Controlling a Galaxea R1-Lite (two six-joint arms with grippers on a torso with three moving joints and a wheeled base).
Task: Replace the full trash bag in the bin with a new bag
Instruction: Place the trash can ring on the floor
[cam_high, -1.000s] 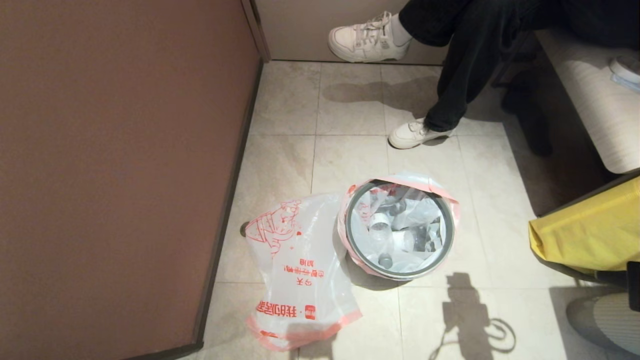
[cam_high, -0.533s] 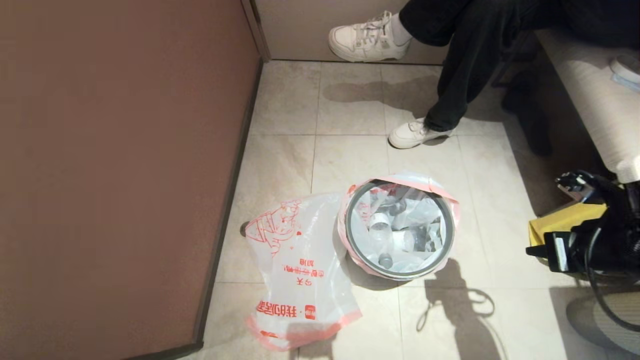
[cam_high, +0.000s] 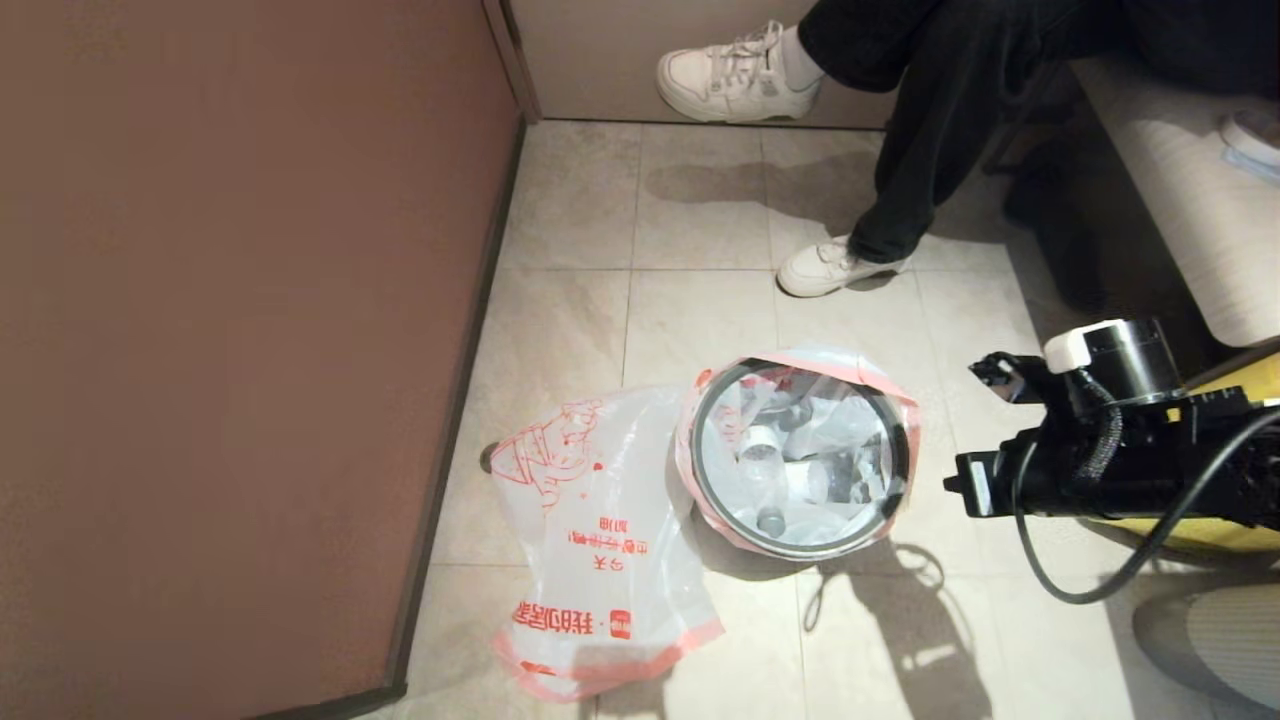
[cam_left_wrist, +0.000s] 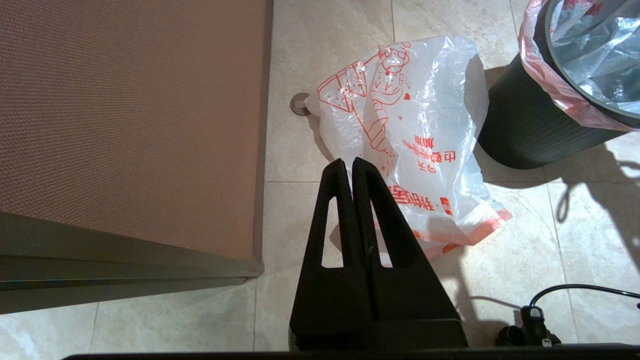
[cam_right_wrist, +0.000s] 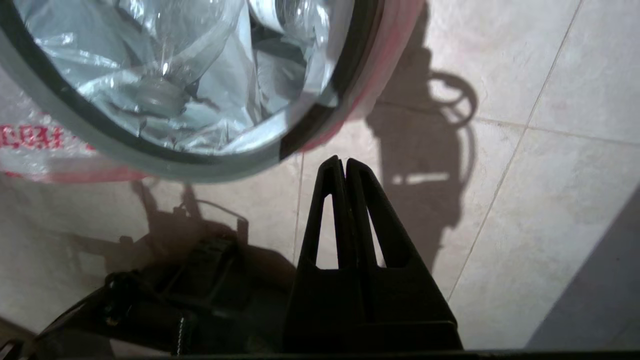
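Observation:
The black bin (cam_high: 893, 492) with its grey ring (cam_high: 700, 480) stands on the tiled floor. Inside it is the full trash bag (cam_high: 800, 455), clear bottles showing, its pink hem folded over the rim. The limp new bag (cam_high: 590, 530) lies flat on the floor just left of the bin. My right arm (cam_high: 1100, 460) reaches in from the right, close beside the bin. The right gripper (cam_right_wrist: 345, 162) is shut and empty, hanging over bare floor just outside the ring (cam_right_wrist: 165, 167). My left gripper (cam_left_wrist: 348, 162) is shut and empty above the near edge of the new bag (cam_left_wrist: 415, 130).
A brown wall panel (cam_high: 250, 350) runs along the left, with a small door stop (cam_high: 487, 458) at its foot. A seated person's legs and white shoes (cam_high: 830, 268) are beyond the bin. A pale bench (cam_high: 1190, 200) and a yellow object (cam_high: 1255, 378) are at the right.
My right arm has come in from the right edge and moved left up to the bin. Its shadow has shifted with it. Bin and both bags have not moved.

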